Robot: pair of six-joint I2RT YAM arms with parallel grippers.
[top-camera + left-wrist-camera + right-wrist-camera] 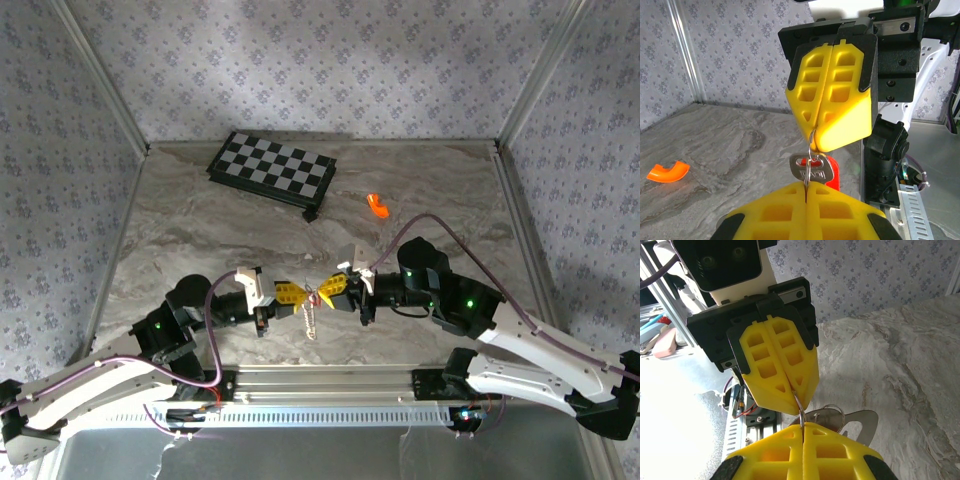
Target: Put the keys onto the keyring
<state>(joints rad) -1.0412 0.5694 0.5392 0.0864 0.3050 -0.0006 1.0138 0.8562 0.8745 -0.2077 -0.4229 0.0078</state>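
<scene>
Left pincer (806, 191) and right pincer (816, 122) meet tip to tip, both pinching the keyring (311, 310), probably bracing its wire so the red-headed key (812, 169) threads on.

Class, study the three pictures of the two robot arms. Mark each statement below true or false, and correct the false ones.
1. The left gripper and the right gripper are both shut. True.
2. The keyring lies flat on the table. False: it is held up between the fingertips of the two grippers.
3. The orange piece sits on the chequered board. False: it lies on the bare table, to the right of the chequered board.
4. The two grippers face each other tip to tip. True.
5. The chequered board stands upright against the wall. False: it lies flat near the far edge of the table.
</scene>
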